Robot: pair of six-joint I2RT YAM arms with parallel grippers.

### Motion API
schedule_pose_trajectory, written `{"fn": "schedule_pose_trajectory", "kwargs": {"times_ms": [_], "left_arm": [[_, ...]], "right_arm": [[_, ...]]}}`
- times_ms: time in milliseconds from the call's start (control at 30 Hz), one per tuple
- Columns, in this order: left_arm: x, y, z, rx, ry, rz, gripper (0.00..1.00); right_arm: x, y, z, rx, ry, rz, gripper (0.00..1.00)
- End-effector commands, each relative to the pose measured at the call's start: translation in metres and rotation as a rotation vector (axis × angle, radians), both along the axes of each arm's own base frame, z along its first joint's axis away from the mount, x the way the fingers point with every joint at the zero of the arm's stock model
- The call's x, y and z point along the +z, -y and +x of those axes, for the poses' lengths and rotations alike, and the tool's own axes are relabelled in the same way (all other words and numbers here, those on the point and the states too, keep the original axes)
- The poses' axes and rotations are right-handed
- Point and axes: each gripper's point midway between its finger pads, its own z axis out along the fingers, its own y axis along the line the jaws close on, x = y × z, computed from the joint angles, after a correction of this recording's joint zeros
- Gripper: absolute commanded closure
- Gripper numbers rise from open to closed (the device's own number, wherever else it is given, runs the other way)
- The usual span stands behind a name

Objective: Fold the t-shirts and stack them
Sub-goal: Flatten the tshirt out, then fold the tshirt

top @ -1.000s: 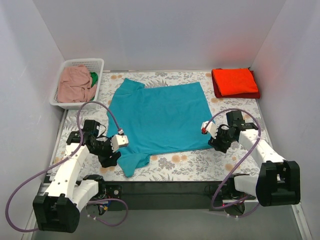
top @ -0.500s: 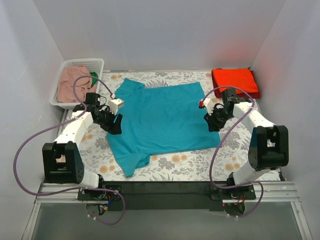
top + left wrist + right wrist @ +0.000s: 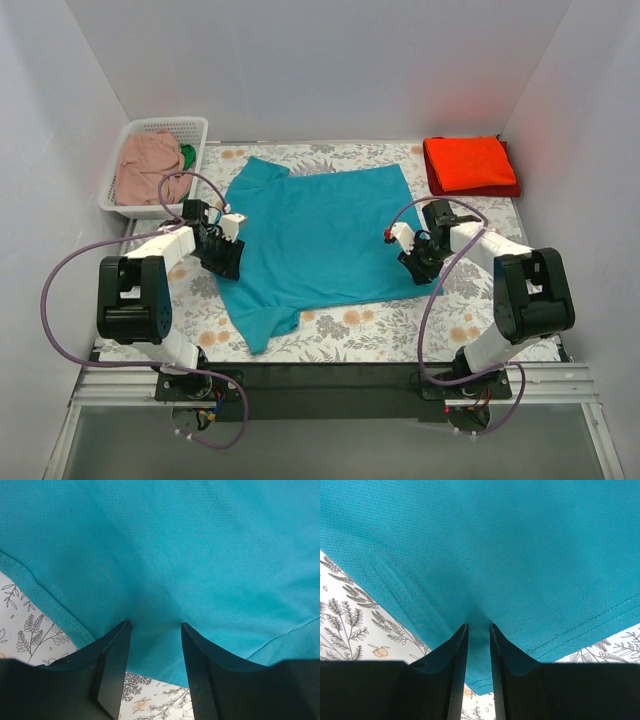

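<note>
Entry, both arms down on the work surface.

The teal t-shirt [image 3: 320, 235] lay spread flat in the middle of the floral table cloth [image 3: 400, 320], collar end toward the left, one sleeve trailing off its near-left corner.

The left gripper [image 3: 224, 258] sat at the shirt's left edge. On the left wrist camera I saw its fingers [image 3: 112, 665] set apart, with the teal cloth and its stitched hem lying across the gap between them; nothing was clamped.

The right gripper [image 3: 416, 262] sat at the shirt's right edge. On the right wrist camera its fingers [image 3: 457, 675] were drawn nearly together, and the fabric lay under them with a narrow gap still between, so I logged it as not yet pinching the shirt.

The orange-red t-shirt [image 3: 470, 163] lay folded at the far right corner. The pink t-shirt [image 3: 148, 165] sat crumpled in the white basket [image 3: 165, 124] at far left, a bit of green cloth [image 3: 187, 157] beside it.
</note>
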Motion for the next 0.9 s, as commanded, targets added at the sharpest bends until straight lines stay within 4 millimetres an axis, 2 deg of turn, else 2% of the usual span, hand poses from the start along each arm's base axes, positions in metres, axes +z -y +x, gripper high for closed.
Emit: {"fn": "schedule_pose_trajectory", "kwargs": {"times_ms": [0, 100, 200, 267, 300, 367, 400, 467, 500, 533, 567, 600, 633, 667, 700, 733, 767, 800, 833, 867], "left_arm": [[-0.009, -0.01, -0.012, -0.013, -0.009, 0.053, 0.56], [-0.007, -0.012, -0.028, -0.035, -0.031, 0.065, 0.58], [-0.004, -0.014, -0.046, -0.065, -0.056, 0.08, 0.59], [0.009, -0.016, -0.041, -0.062, -0.022, 0.087, 0.59], [0.016, -0.012, -0.044, -0.063, -0.038, 0.068, 0.6], [0.034, -0.008, -0.028, -0.053, -0.007, 0.043, 0.59], [0.058, -0.004, -0.002, -0.033, 0.059, 0.022, 0.57], [0.075, 0.006, 0.022, -0.03, 0.094, -0.031, 0.51], [0.101, 0.009, 0.052, -0.02, 0.181, -0.049, 0.49], [0.11, 0.013, 0.064, 0.001, 0.196, -0.082, 0.47], [0.105, 0.017, 0.079, 0.014, 0.177, -0.1, 0.46], [0.111, 0.019, 0.095, 0.025, 0.207, -0.116, 0.46], [0.128, 0.021, 0.119, 0.072, 0.249, -0.137, 0.46], [0.131, 0.022, 0.132, 0.092, 0.261, -0.148, 0.45], [0.121, 0.023, 0.15, 0.118, 0.256, -0.158, 0.45], [0.136, 0.023, 0.171, 0.139, 0.305, -0.168, 0.45], [0.137, 0.021, 0.184, 0.204, 0.305, -0.171, 0.45], [0.127, 0.02, 0.201, 0.229, 0.308, -0.176, 0.45], [0.138, 0.02, 0.217, 0.243, 0.345, -0.186, 0.45], [0.125, 0.021, 0.23, 0.281, 0.326, -0.196, 0.45]], "right_arm": [[-0.033, 0.017, -0.052, 0.065, -0.138, -0.13, 0.71], [-0.036, 0.02, -0.078, 0.135, -0.166, -0.172, 0.71], [-0.023, 0.016, -0.086, 0.159, -0.158, -0.149, 0.7], [-0.005, 0.005, -0.081, 0.15, -0.128, -0.085, 0.69], [0.012, -0.003, -0.072, 0.148, -0.109, -0.049, 0.68], [0.034, -0.02, -0.058, 0.122, -0.065, 0.041, 0.65], [0.057, -0.03, -0.034, 0.11, 0.008, 0.077, 0.6], [0.08, -0.044, -0.011, 0.063, 0.035, 0.157, 0.53], [0.09, -0.049, 0.002, 0.042, 0.056, 0.186, 0.47], [0.11, -0.059, 0.027, 0.012, 0.091, 0.228, 0.44], [0.118, -0.06, 0.045, -0.018, 0.118, 0.246, 0.42], [0.123, -0.062, 0.06, -0.047, 0.135, 0.258, 0.42], [0.134, -0.066, 0.088, -0.101, 0.156, 0.278, 0.42], [0.137, -0.061, 0.108, -0.145, 0.18, 0.289, 0.43], [0.141, -0.059, 0.126, -0.179, 0.198, 0.294, 0.44], [0.143, -0.061, 0.153, -0.221, 0.203, 0.309, 0.44], [0.148, -0.053, 0.173, -0.258, 0.23, 0.321, 0.45], [0.132, -0.049, 0.189, -0.294, 0.212, 0.31, 0.46], [0.133, -0.046, 0.203, -0.329, 0.223, 0.322, 0.46], [0.135, -0.039, 0.231, -0.377, 0.263, 0.333, 0.46]]}}
